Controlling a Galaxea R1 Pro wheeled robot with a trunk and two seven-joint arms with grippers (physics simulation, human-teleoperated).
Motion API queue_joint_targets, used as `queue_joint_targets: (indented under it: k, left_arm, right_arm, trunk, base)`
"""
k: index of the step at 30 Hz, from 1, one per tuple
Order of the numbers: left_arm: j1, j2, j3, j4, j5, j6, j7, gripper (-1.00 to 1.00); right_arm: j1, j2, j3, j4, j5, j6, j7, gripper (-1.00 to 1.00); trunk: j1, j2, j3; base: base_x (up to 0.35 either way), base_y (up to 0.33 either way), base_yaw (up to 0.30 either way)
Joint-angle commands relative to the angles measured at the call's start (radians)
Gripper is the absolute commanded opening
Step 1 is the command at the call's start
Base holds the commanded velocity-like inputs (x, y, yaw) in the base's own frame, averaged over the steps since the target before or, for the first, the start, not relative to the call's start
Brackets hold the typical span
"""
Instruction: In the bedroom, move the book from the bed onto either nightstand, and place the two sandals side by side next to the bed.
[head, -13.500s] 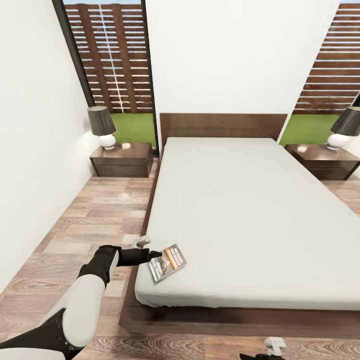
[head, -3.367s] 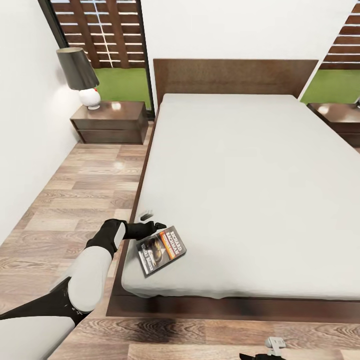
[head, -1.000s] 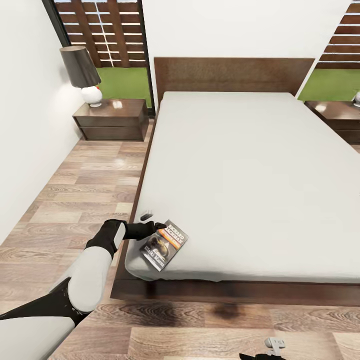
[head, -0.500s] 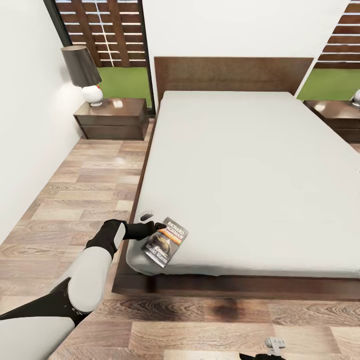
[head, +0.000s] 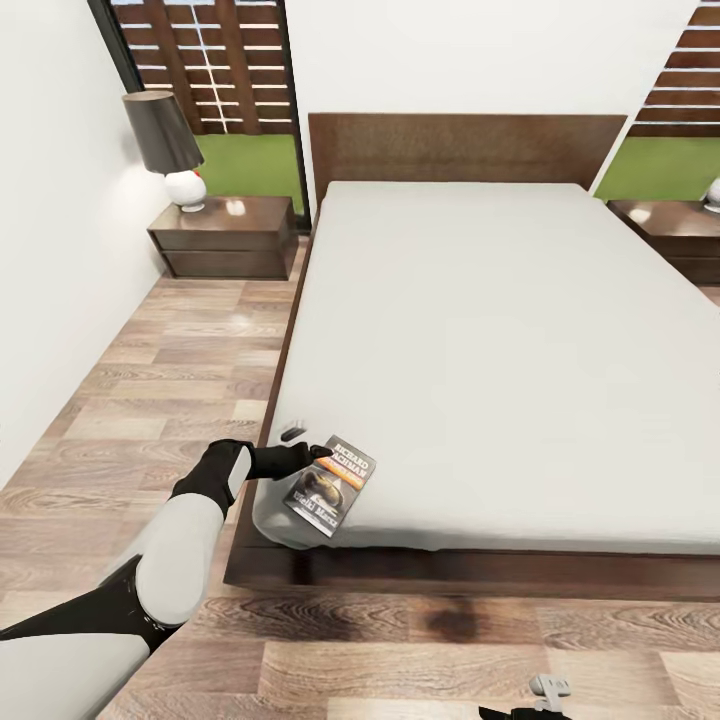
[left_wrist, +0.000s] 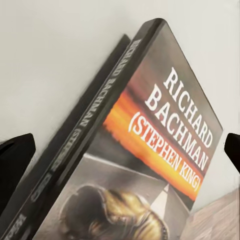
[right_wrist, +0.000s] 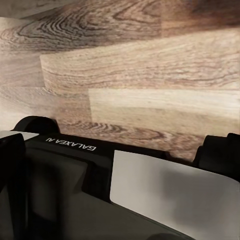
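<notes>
Farthest left from my head camera stands one nightstand (head: 225, 237), far against the wall, with a dark-shaded lamp (head: 165, 140) on its top. Nearer, over the plank floor (head: 150, 400), my left arm reaches rightward to the near left corner of the bed (head: 500, 350). My left gripper (head: 318, 455) sits at the book (head: 330, 484), which hangs tilted at that corner of the grey mattress, its lower end dipping past the edge toward the dark frame.

The head view cannot settle how my left fingers stand; the left wrist camera does better (it looks straight along them). There the book (left_wrist: 145, 165) fills the space between my two dark fingertips (left_wrist: 15, 160), which sit wide apart at either side of the picture, one by the spine and one past the cover's outer edge. Whether either pad touches the book I cannot tell. That view also gives the cover lettering, "RICHARD BACHMAN (STEPHEN KING)", over an orange band.

Further right, the second nightstand (head: 675, 235) stands far off beside the bed. My right gripper (head: 545, 700) peeps in at the near edge of the head view; whether its fingers are apart or together I cannot tell. The right wrist camera shows floor planks (right_wrist: 150, 75) beyond a black and white part of my own body marked "GALAXEA AI".
</notes>
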Motion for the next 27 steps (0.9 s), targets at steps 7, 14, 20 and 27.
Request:
queue_joint_targets:
  k: [7,14,20,27]
  left_arm:
    - [-0.001,-0.001,0.008,-0.001,-0.020,0.002,-0.006,1.00]
    - [0.000,-0.001,0.008,-0.001,-0.019,0.002,-0.006,1.00]
    - [0.001,-0.001,0.008,-0.001,-0.019,0.001,-0.006,1.00]
    - [0.001,-0.001,0.008,-0.001,-0.020,0.001,-0.006,1.00]
  right_arm:
    - [-0.001,0.000,-0.003,0.001,0.000,-0.002,0.004,1.00]
    - [-0.001,0.000,-0.003,0.001,-0.001,-0.002,0.004,1.00]
    - [-0.001,0.000,-0.003,0.001,0.000,-0.002,0.004,1.00]
    - [-0.001,0.000,-0.003,0.001,-0.001,-0.002,0.003,1.00]
  trunk:
    - [0.000,0.000,-0.001]
    - [0.000,0.000,-0.001]
    - [0.000,0.000,-0.001]
    - [0.000,0.000,-0.001]
  base:
    - [-0.162,0.000,0.000]
    - [-0.019,0.000,0.000]
    - [-0.001,0.000,0.000]
    - [-0.121,0.000,0.000]
